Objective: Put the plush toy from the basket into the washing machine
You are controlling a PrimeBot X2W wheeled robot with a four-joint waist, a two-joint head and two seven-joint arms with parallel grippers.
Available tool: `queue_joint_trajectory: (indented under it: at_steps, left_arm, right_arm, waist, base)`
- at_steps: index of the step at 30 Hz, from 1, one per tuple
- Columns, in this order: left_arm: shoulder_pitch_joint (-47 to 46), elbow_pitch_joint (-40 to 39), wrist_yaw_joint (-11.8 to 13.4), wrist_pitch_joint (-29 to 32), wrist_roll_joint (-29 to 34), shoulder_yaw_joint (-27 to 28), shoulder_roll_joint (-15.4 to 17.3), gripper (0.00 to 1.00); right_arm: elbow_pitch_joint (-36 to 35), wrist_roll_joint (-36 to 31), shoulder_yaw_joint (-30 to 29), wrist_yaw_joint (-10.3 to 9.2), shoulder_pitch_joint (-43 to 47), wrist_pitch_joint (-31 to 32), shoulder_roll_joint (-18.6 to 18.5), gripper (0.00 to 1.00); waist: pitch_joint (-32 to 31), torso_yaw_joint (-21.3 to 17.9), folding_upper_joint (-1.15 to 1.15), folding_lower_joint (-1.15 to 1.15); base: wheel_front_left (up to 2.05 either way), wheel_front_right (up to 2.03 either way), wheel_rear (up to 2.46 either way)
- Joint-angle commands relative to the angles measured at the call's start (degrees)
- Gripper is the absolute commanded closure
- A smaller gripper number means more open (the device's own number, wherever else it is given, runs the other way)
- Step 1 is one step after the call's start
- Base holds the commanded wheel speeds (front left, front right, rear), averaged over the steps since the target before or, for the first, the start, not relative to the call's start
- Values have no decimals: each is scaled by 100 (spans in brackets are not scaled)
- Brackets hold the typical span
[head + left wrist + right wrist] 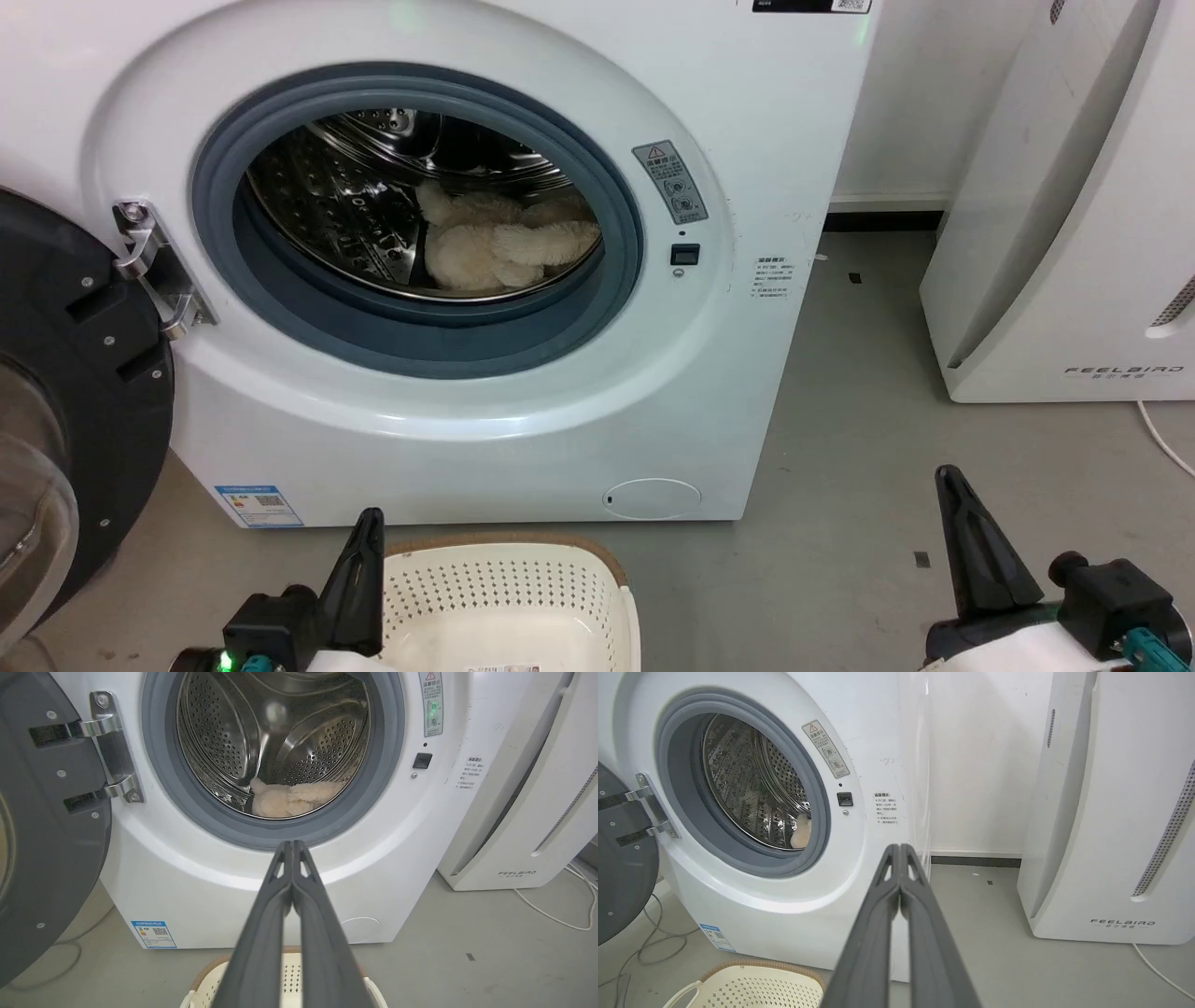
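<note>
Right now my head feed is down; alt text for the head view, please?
The plush toy lies inside the drum of the washing machine, its door open at the left. At the bottom the basket sits before the machine, left gripper at its left edge, right gripper off to the right, both shut and empty.

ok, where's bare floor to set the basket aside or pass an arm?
Free: grey floor between the washing machine and the white appliance, running forward to right of the basket. The drum mouth above the plush toy is open. Crowded: left, by the open door and floor cables.
</note>
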Motion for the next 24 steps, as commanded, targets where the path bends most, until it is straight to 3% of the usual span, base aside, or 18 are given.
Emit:
queue_joint_trajectory:
  at_steps: [1,24]
  left_arm:
    - [-77,-44,-3,28,47,31,-20,100]
    - [-169,-125,-11,297,299,152,-112,100]
  right_arm:
    - [-10,-64,-4,-1,-69,43,0,100]
    - [-21,-231,-12,-2,-134,313,-1,100]
  waist:
    - [-1,1,0,0]
    - [-22,13,0,0]
  base:
    - [0,0,0]
    - [0,0,0]
